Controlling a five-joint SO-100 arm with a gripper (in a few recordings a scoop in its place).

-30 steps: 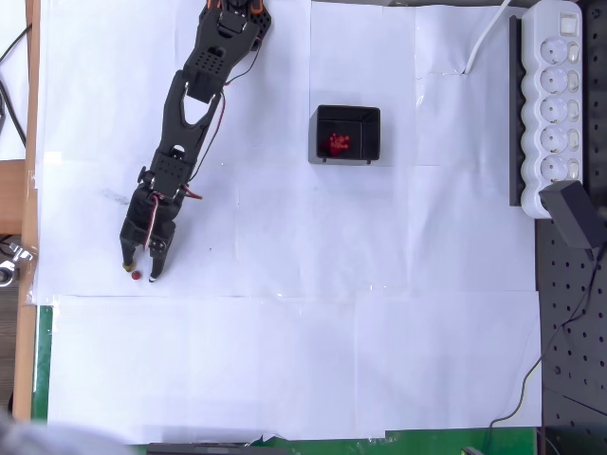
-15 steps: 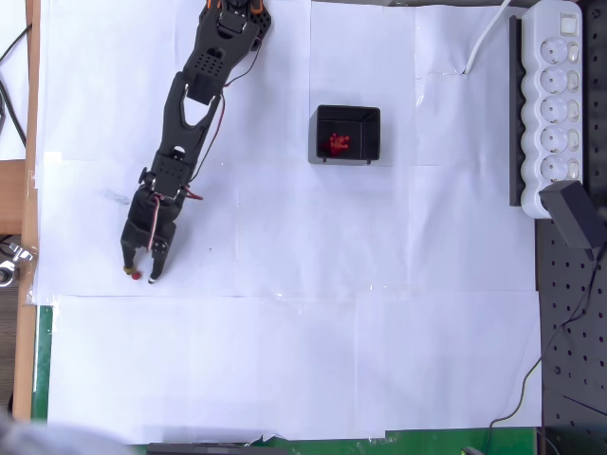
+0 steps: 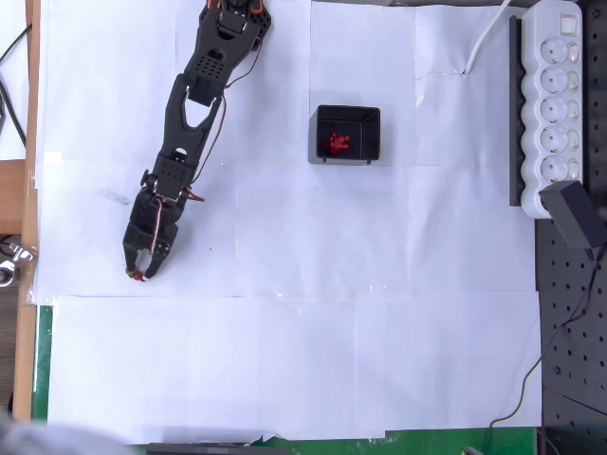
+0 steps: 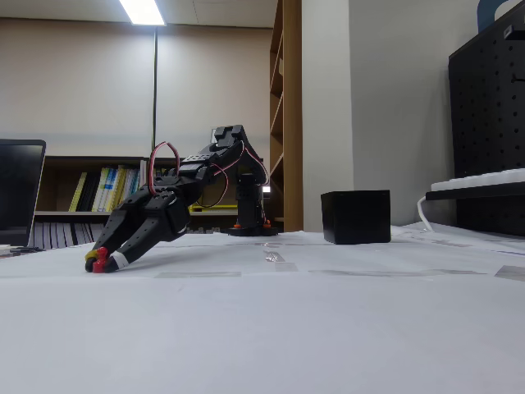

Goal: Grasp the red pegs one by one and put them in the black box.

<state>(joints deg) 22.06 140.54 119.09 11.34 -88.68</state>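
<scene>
Claw (image 3: 140, 274) is down at the paper-covered bench (image 3: 285, 360), arm stretched out and pitched low; in the fixed view the claw (image 4: 100, 263) has its tips at the surface. Jaws drawn narrow around one red peg (image 4: 100, 260), which sits between the tips, touching the paper or just off it; cannot tell which. From overhead only a speck of red (image 3: 138, 275) shows between the tips. Judged a closed grip on the peg, lift not yet made. The black box (image 3: 347, 135) stands well away from the claw, up and to the right of it in the overhead view, and beyond and to the right in the fixed view (image 4: 355, 217); a cluster of red pegs (image 3: 338, 143) already lies inside it. No loose pegs visible on the paper near the claw. Handling: peg likely very light and rigid, smooth, round, so prone to roll or squirt out of a pinch taken off-centre. Best hold is across its middle, between the tip pads. Risk: peg slips during the lift or swing. White power strip (image 3: 556, 104) lies past the box, far from the claw.
</scene>
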